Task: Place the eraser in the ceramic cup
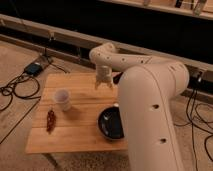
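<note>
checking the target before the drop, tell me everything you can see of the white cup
The ceramic cup is small, plain white, tapering towards its base, with no handle showing. It stands upright, mouth up, on the left part of the wooden table; its inside cannot be made out. Nothing touches it: the pincer hangs apart, to its right and farther back.

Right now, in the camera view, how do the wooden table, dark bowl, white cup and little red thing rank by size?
Largest first:
wooden table
dark bowl
white cup
red thing, thinner than the cup
The tool hangs over the table's far side.
</note>
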`<state>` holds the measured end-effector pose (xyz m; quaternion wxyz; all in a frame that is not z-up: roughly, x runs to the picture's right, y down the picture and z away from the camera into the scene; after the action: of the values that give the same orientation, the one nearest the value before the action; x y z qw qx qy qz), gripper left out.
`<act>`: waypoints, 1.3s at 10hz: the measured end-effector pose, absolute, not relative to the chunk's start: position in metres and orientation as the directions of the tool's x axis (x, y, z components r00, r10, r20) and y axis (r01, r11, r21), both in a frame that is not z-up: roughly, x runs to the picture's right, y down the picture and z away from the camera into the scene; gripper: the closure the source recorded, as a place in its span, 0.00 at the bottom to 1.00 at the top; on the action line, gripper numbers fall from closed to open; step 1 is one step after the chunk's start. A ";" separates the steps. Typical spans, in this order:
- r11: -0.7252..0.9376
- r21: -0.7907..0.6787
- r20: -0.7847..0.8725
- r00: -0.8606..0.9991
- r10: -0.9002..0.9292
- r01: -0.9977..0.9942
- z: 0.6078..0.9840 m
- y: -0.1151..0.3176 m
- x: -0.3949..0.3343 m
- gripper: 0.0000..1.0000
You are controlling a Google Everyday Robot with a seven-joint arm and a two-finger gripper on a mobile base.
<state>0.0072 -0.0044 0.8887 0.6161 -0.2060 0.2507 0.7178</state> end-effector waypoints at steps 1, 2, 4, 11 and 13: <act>-0.125 0.120 -0.597 -0.172 0.783 -0.985 0.903 -0.011 0.014 0.35; -0.135 0.137 -0.583 -0.191 0.790 -0.981 0.918 -0.020 0.021 0.35; -0.156 0.159 -0.556 -0.219 0.802 -0.975 0.938 -0.033 0.030 0.35; -0.223 0.209 -0.479 -0.298 0.826 -0.952 1.008 -0.064 0.070 0.35; -0.226 0.228 -0.467 -0.310 0.828 -0.947 1.023 -0.067 0.077 0.35</act>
<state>0.0774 -0.0666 1.0233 0.5741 -0.1242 0.2397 0.7730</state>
